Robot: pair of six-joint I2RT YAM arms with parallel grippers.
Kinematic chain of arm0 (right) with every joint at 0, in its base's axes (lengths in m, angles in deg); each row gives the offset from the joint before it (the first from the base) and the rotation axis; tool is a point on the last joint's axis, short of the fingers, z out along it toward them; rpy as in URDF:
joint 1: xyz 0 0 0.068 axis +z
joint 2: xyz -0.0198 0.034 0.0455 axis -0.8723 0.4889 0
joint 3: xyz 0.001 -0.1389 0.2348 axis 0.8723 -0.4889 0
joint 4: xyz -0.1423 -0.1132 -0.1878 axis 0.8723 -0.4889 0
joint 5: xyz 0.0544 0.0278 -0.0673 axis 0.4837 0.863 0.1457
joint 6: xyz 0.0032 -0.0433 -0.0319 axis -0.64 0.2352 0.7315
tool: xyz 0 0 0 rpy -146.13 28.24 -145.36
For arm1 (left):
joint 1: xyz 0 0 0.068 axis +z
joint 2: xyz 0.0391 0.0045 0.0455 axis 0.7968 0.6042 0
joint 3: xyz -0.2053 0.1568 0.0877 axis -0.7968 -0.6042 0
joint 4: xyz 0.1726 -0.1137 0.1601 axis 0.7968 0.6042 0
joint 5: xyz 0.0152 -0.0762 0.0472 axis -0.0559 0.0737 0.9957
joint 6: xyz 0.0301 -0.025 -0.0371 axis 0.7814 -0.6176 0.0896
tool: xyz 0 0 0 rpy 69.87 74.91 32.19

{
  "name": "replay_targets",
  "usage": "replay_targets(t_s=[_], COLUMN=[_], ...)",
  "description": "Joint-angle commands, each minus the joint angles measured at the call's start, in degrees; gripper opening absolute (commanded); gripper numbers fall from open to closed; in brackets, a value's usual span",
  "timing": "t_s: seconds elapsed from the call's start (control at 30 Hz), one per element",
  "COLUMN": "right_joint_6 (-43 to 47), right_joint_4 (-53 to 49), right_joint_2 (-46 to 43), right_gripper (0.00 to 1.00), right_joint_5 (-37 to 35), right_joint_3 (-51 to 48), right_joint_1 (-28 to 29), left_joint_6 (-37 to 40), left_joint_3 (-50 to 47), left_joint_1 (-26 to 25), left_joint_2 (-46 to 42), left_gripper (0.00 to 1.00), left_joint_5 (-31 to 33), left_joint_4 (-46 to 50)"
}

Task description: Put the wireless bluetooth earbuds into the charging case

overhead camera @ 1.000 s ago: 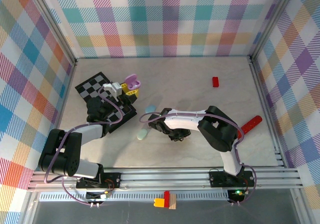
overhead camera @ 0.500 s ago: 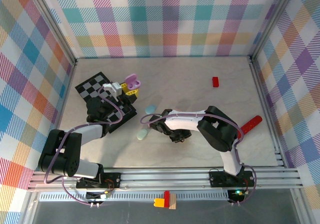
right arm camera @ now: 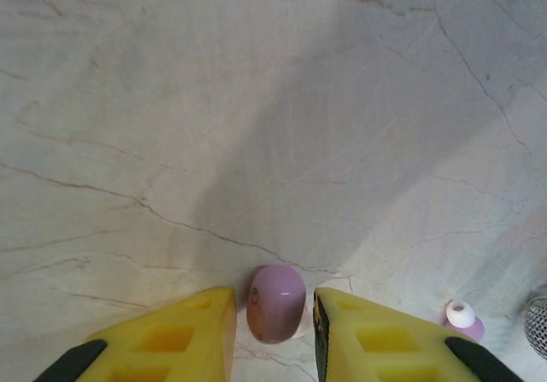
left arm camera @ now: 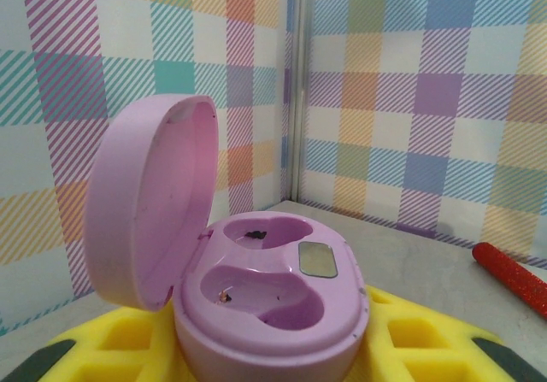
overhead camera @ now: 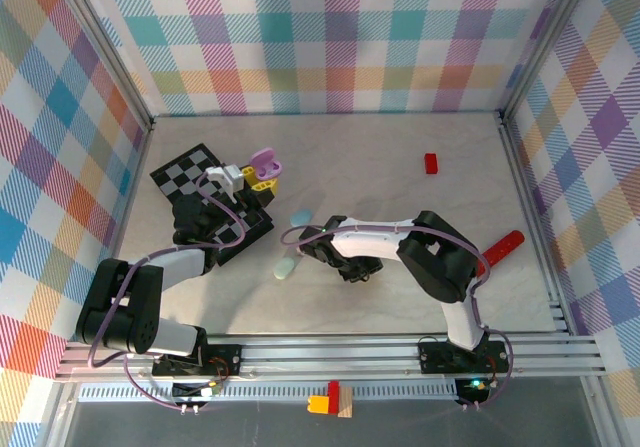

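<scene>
1. Near rail: small bricks [overhead camera: 330, 400], red, yellow and tan; judged no part of the task.

2. Right claw [right arm camera: 274, 314]: down at the tabletop [right arm camera: 256, 100]; yellow fingers [right arm camera: 171, 335] set narrowly apart and flanking one earbud [right arm camera: 276, 301]; a slim gap shows at either side, so no grip is judged made. Over the last second this arm has barely stirred, a slight settling only; judged to be final alignment before the pinch, with insertion not yet begun.

3. Earbud: pale pink-lilac, rounded, glossy; lying on the tabletop between the fingertips; small and smooth, so likely to slip if pinched off-centre. Second earbud [right arm camera: 461, 316]: pink with a white tip; on the tabletop near the first, clear of the claw.

4. Red rod [overhead camera: 500, 250]: lying beside the right arm, untouched.

5. Mint pebble case [overhead camera: 287, 267] and light-blue pebble case [overhead camera: 298, 216]: on the tabletop between the two claws.

6. Left claw [overhead camera: 258, 176]: closed on the lilac charging case [left arm camera: 273, 301], unmoved over the last second; held above a chequered board [overhead camera: 190, 172]; lid [left arm camera: 149, 202] hinged up; both wells empty save dark specks, ready to receive.

7. Far tabletop: red block [overhead camera: 431, 163], well apart from everything else.
</scene>
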Motion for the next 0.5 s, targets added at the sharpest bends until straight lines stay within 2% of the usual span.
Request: replay_targets(t_s=[0.0, 0.47], right_joint_6=[0.71, -2.02], right_joint_4=[1.63, -3.05], right_joint_2=[-3.29, -0.89], right_gripper=[0.30, 0.28], right_joint_5=[0.64, -1.50], right_joint_3=[-0.32, -0.21], right_joint_1=[-0.14, -0.30], left_joint_6=[-0.14, -0.32], left_joint_3=[1.47, 1.55], left_joint_1=[0.78, 0.78], left_joint_2=[-1.17, -0.86], left_gripper=[0.37, 0.38], left_joint_5=[-1.28, -1.35], left_joint_4=[-2.19, -2.32])
